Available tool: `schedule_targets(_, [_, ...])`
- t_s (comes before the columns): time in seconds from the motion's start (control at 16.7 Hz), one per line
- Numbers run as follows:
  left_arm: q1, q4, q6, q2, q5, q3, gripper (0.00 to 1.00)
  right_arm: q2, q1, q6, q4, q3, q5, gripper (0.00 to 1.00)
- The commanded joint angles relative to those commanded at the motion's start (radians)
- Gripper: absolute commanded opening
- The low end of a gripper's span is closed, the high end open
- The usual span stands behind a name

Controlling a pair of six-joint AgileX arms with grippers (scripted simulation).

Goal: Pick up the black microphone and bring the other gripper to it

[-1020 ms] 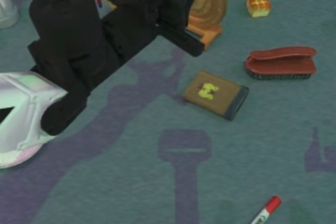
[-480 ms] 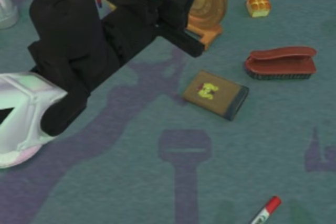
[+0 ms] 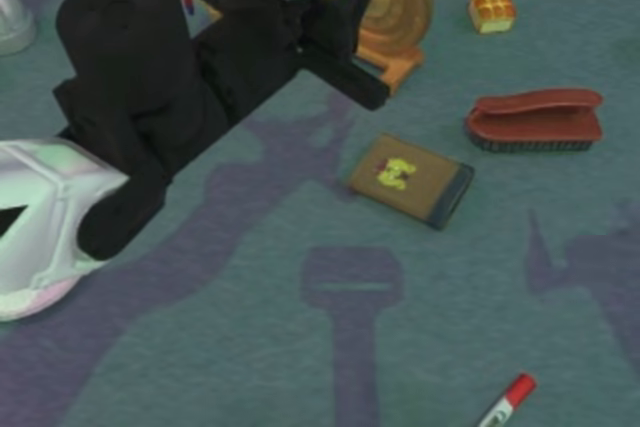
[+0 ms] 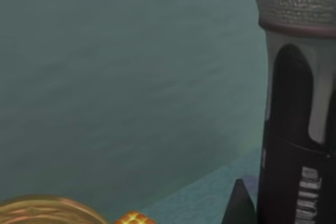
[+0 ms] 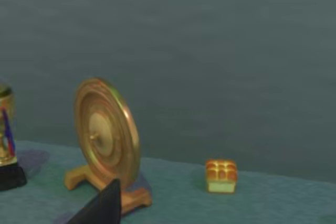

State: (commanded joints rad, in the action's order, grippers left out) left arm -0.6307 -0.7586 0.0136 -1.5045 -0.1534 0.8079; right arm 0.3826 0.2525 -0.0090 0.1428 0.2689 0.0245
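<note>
One black microphone (image 4: 296, 129) is seen upright in the left wrist view, clamped in the left end effector (image 3: 345, 37), which is raised over the far part of the bench (image 3: 250, 347). The right end effector is outside the top view; whether it is open cannot be told. One brush (image 3: 537, 119), one book (image 3: 412, 180), one marker (image 3: 507, 399), one golden disc (image 5: 106, 141) and one bread loaf (image 5: 221, 176) are counted.

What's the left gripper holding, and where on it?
The black microphone, close against the left wrist camera, mesh head up; hold is low on the handle. Right gripper holds nothing visible.
</note>
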Motion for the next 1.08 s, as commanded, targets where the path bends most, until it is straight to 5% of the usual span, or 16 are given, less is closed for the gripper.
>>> schedule_targets(0.6, [0.000,0.000,0.000,0.000,0.000,0.000,0.00,0.706,0.414,-0.014,0.223,0.427,0.034,1.00])
schedule_targets(1.08, [0.000,0.000,0.000,0.000,0.000,0.000,0.00,0.781,0.463,-0.016,0.255,0.483,0.037,1.00])
